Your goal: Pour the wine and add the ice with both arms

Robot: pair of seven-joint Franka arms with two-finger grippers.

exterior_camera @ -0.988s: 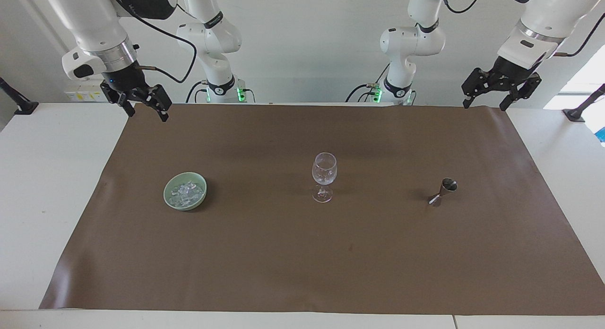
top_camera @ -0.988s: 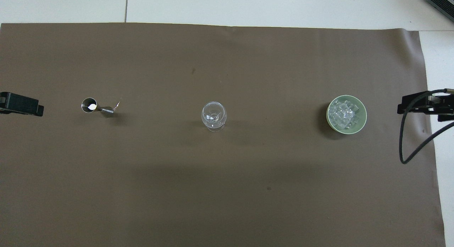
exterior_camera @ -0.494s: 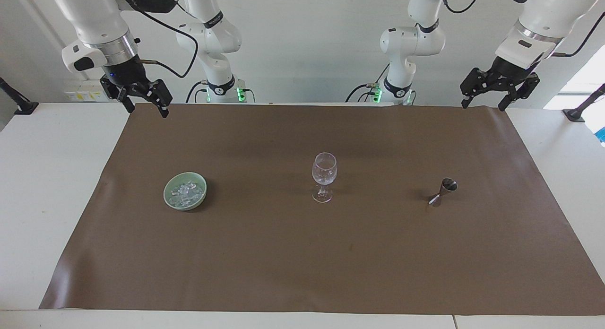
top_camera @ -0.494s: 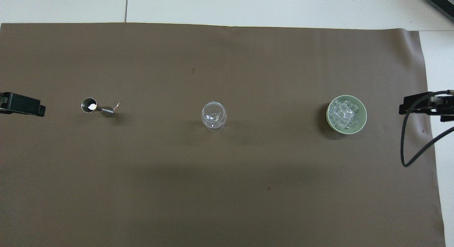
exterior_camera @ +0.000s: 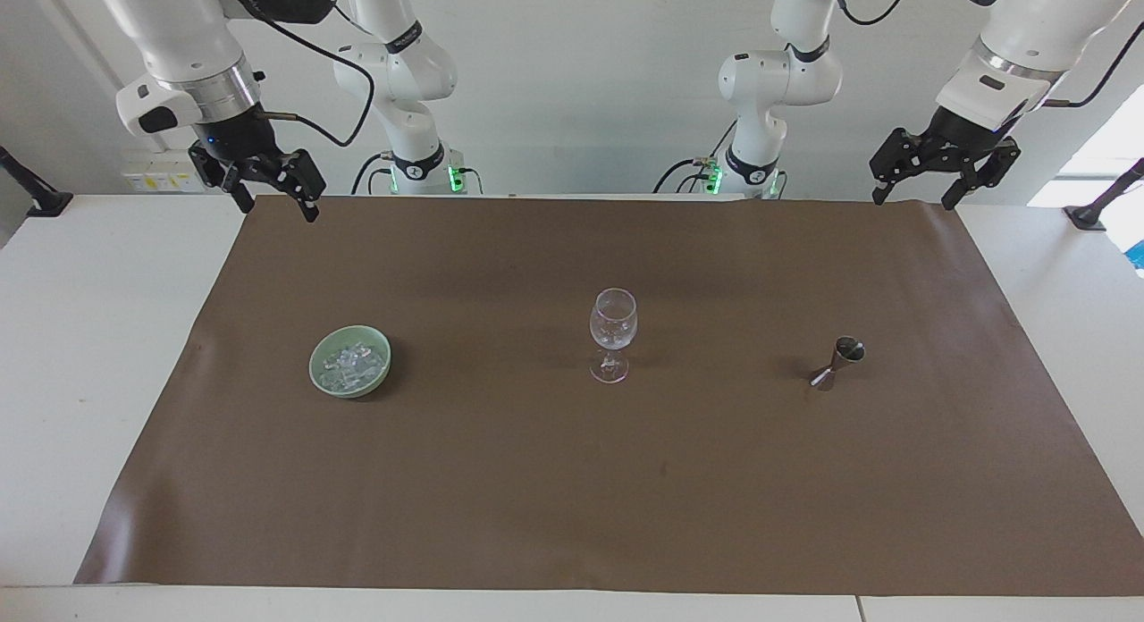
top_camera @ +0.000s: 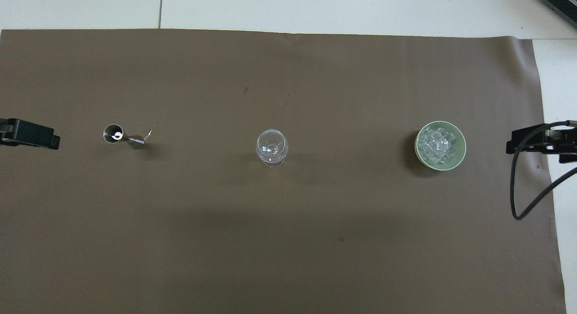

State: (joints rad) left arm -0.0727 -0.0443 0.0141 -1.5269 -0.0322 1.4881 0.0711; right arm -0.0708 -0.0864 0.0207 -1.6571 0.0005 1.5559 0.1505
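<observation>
I judge nothing is started yet: the wine glass (exterior_camera: pixel 613 332) looks unfilled and both my arms hang raised at opposite ends of the brown mat (exterior_camera: pixel 572 515). My right gripper (exterior_camera: pixel 273 191) hovers with fingers spread and empty high up on the bowl's side of the mat; my left gripper (exterior_camera: pixel 921 175) hovers likewise, spread and empty, high up on the jigger's side.

In the facing view, the green bowl (exterior_camera: pixel 319 380) sits at about five o'clock from my right gripper, well apart, with the ice (exterior_camera: pixel 351 363) piled inside. The metal jigger (exterior_camera: pixel 838 363) stands at about seven o'clock from my left gripper. Next, I think, each gripper must descend toward its own vessel.
</observation>
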